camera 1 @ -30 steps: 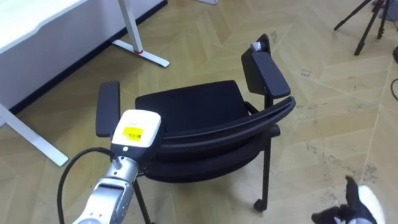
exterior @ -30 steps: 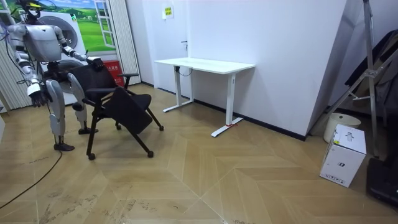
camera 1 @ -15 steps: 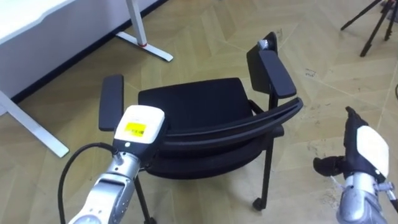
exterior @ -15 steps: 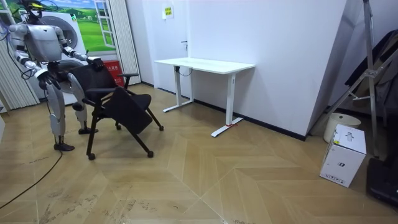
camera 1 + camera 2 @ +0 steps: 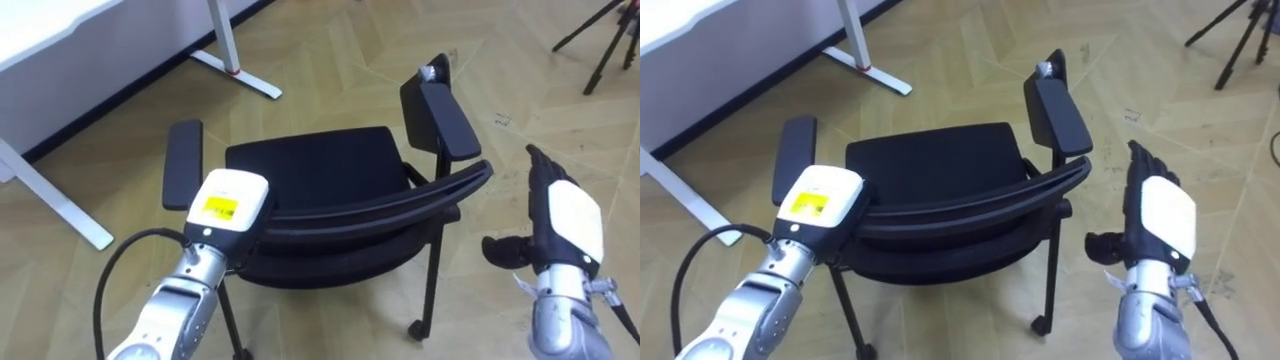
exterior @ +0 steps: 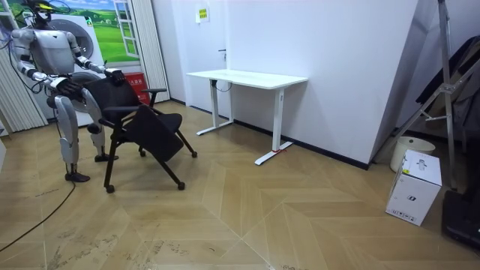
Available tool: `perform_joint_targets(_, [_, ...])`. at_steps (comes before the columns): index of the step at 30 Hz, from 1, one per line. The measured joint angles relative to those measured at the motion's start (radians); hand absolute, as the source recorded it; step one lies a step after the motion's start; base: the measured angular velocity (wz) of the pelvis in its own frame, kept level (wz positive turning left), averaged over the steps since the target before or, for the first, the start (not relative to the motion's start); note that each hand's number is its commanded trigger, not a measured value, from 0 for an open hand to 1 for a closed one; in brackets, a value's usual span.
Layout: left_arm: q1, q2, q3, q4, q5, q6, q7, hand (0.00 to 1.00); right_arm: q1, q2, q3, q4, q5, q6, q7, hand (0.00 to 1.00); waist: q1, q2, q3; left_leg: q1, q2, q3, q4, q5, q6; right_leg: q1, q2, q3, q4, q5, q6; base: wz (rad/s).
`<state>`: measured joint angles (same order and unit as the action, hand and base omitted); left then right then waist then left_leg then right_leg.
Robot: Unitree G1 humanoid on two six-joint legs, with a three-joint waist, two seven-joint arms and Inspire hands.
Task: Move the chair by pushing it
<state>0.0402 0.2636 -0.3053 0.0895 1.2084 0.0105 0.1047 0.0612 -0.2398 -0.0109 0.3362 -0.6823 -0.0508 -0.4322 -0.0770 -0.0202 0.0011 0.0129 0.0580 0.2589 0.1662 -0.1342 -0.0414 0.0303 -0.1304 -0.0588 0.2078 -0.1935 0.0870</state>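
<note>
Bright, even light fills the room; the chair (image 5: 310, 175) casts only a faint, soft shadow on the floor (image 5: 330, 60).

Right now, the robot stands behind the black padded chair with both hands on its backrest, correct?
Not quite: only the left hand is at the backrest of the black padded chair. The left eye view shows the right hand open in the air beside it, touching nothing.
</note>
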Motion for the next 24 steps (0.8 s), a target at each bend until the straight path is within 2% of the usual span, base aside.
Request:
perform_joint_targets(7, [-0.005,0.013,-0.002,0.0,-0.019,-0.004,-0.002,1.0,0.0,-0.021,0.039,-0.077,-0.071,-0.005,0.039,0.0,0.0,-0.004,0.002,0.0,0.0,0.001,0.0,0.0,0.0,0.002,0.0,0.0,-0.003,0.0,0.0,0.0])
perform_joint_targets(15, [-0.006,0.023,-0.002,-0.001,-0.027,-0.012,-0.003,1.0,-0.001,-0.036,0.068,-0.117,-0.08,-0.004,0.055,0.0,0.0,-0.009,0.0029,0.002,0.0,0.004,0.0,0.0,0.0,0.003,0.0,0.0,-0.003,0.0,0.0,0.0])
perform_joint_targets(19, [-0.01,0.025,-0.002,-0.001,-0.027,-0.011,-0.006,1.0,-0.001,-0.047,0.09,-0.13,-0.101,-0.001,0.108,0.0,0.001,-0.011,0.0031,0.0,0.0,0.007,-0.001,0.0,0.0,-0.001,0.0,0.001,-0.002,0.0,0.0,0.0])
perform_joint_targets(20, [-0.01,0.028,-0.003,-0.003,-0.027,-0.01,-0.006,1.0,-0.001,-0.054,0.105,-0.144,-0.114,0.01,0.122,0.0,0.001,-0.013,0.003,0.0,0.0,0.008,-0.001,0.0,0.0,-0.004,-0.001,0.001,0.0,0.0,0.0,0.0])
perform_joint_targets(24, [-0.018,0.034,-0.011,-0.006,-0.027,-0.008,-0.006,1.0,-0.002,-0.089,0.137,-0.204,-0.153,0.01,0.161,0.0,0.011,-0.02,0.0065,-0.002,0.0,0.013,-0.001,0.0,0.0,-0.015,-0.002,0.0,0.014,-0.001,0.001,-0.04])
